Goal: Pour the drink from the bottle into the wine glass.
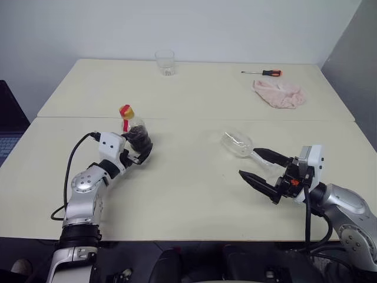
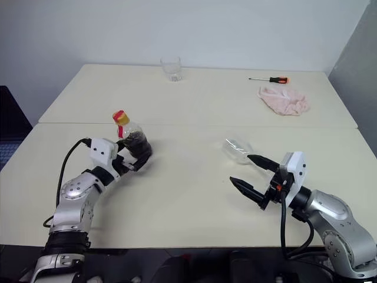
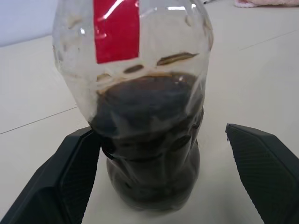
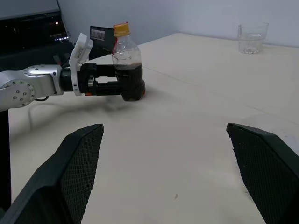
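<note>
The head views take in the whole table (image 1: 194,194): the bottle (image 1: 134,132) stands upright on the near left part, and the wine glass (image 1: 238,143) lies on its side right of centre, bowl toward the far side. At the far edge stands a tumbler (image 1: 165,62); a screwdriver (image 1: 263,72) and a pink cloth (image 1: 280,94) lie at the far right.

The left wrist view alone shows the bottle's contents closely: the drink (image 3: 147,140) fills the lower body, dark and nearly black, with clear plastic and a red label (image 3: 117,29) above it. The yellow-orange cap (image 2: 120,117) shows in the head views.

The left gripper (image 1: 141,150) has its fingers (image 3: 70,177) spread on either side of the bottle's base, one close against it, the other standing clear; it does not grasp the bottle. The right gripper (image 1: 260,167) is spread wide and holds nothing, its far finger (image 1: 272,157) just beside the glass's stem end. The right wrist view looks across the table at the bottle between the left fingers, with the tumbler behind.
</note>
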